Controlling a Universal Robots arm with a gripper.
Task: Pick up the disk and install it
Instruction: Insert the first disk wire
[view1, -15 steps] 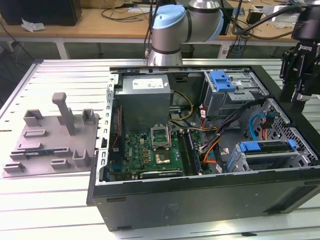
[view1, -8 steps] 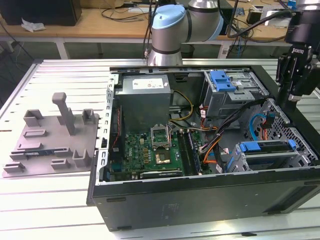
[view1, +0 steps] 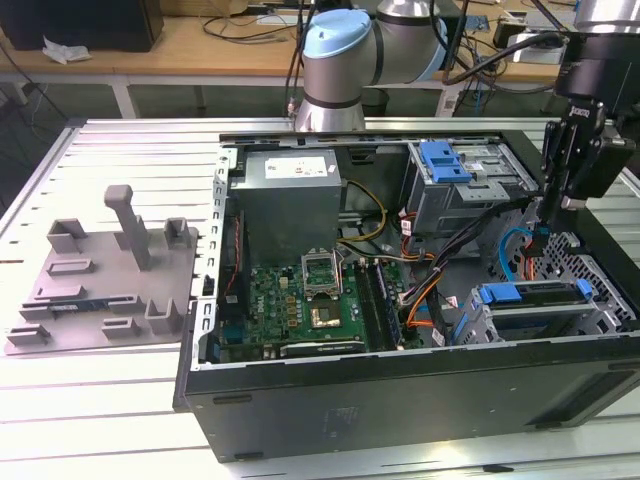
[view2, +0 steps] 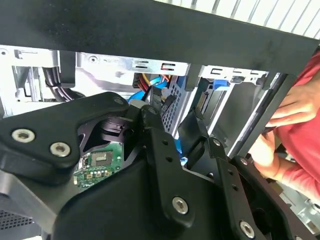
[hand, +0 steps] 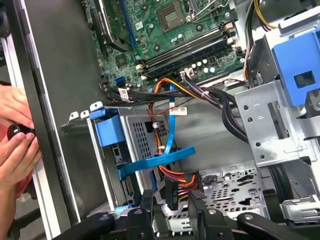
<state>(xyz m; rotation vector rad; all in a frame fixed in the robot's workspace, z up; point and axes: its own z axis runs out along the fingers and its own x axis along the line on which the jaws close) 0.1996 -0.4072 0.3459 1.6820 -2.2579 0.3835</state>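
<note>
Exterior view, near to far, with the dial centred on the processor socket: the near wall of the computer case lies at 6 o'clock. Behind it, at 3 o'clock, stands the lower drive cage. The disk rests in the top of this cage and is seen edge-on. Its long axis runs along the 9-to-3 line, rising slightly toward 3. The blue bracket frames the edge that shows. The silver face and its label are hidden by the perforated cage wall, so the disk appears seated rather than loose. The gripper hangs at 2 o'clock, just above the cage. From the gripper, the disk lies between 6 and 7 o'clock, close below. In the first wrist view the fingers stand apart and clamp something. A plug with red and orange wires and a blue cable lie beyond the gap, beside the cage. A person's hands rest at the outer side of the case wall near the cage. Farther back, the blue latch tops the upper drive cage at 1 o'clock. The power supply sits at 12 o'clock.
</note>
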